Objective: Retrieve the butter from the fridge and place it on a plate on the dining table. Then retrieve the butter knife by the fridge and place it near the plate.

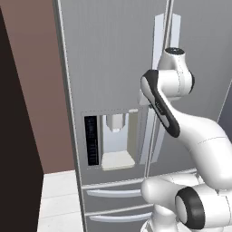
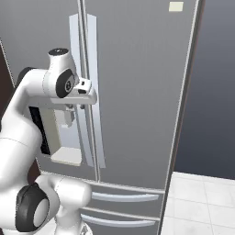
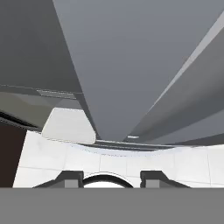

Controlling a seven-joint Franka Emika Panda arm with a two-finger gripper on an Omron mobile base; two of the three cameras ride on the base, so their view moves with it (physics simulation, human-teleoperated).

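The fridge (image 1: 108,54) (image 2: 137,69) stands right in front of me, grey steel, with both upper doors and both drawers shut. My gripper (image 2: 73,109) hangs at the left door's long vertical handle (image 2: 78,55), level with the water dispenser (image 1: 113,140), and points down. In the hand view I look down along that handle (image 3: 109,65). The gripper (image 3: 111,177) has its two fingertips apart, and a rounded white shape with a dark rim shows between them against the floor. The butter, the plate, the dining table and the butter knife are out of view.
A brown wall panel (image 1: 41,90) and a dark cabinet side (image 1: 11,158) flank the fridge on the left. A dark panel (image 2: 211,92) rises to its right. White floor tiles (image 2: 202,202) lie in front, and the dispenser's pale tray (image 3: 70,127) juts out below the hand.
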